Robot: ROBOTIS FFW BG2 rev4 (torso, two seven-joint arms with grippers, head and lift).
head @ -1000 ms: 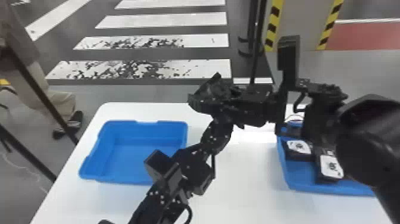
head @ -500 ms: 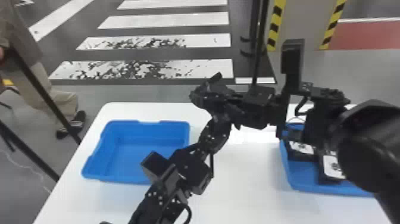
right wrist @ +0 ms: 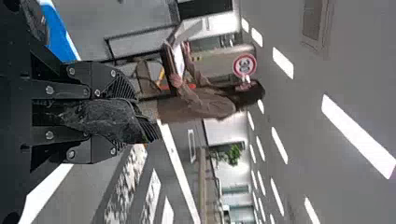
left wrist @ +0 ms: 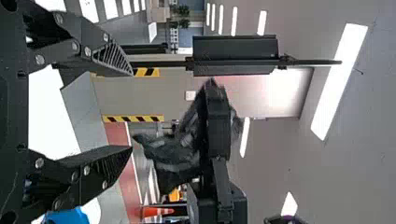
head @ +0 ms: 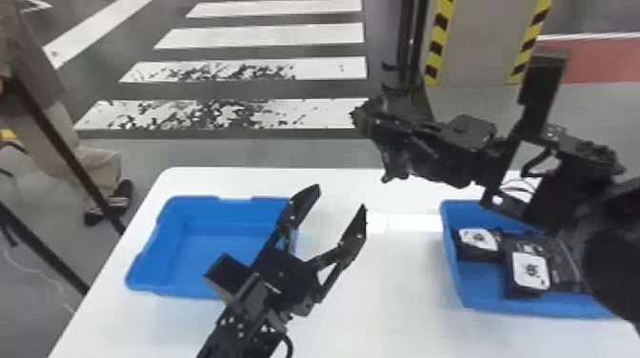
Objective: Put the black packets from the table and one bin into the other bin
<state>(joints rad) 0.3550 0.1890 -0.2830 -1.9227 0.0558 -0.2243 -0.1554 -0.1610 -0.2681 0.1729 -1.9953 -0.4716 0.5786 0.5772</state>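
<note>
By the table's (head: 409, 309) right edge, the right arm (head: 619, 266) covers some of a blue bin (head: 481, 297) (the near edge is cut off).

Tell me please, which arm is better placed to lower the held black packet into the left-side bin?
Left, I think, after a handover: the left tool is open near the left-side bin, while the right tool grips the packet farther from it.

Head cam looks forward and down over the table (head: 405, 309), kinda close. Wrist cams sit right behind their own fingers (head: 355, 233): left one faces the striped pillar (head: 481, 43) beyond the table, right one the crosswalk (head: 266, 35) past it. Head view shares pillar and crosswalk, respectively.
</note>
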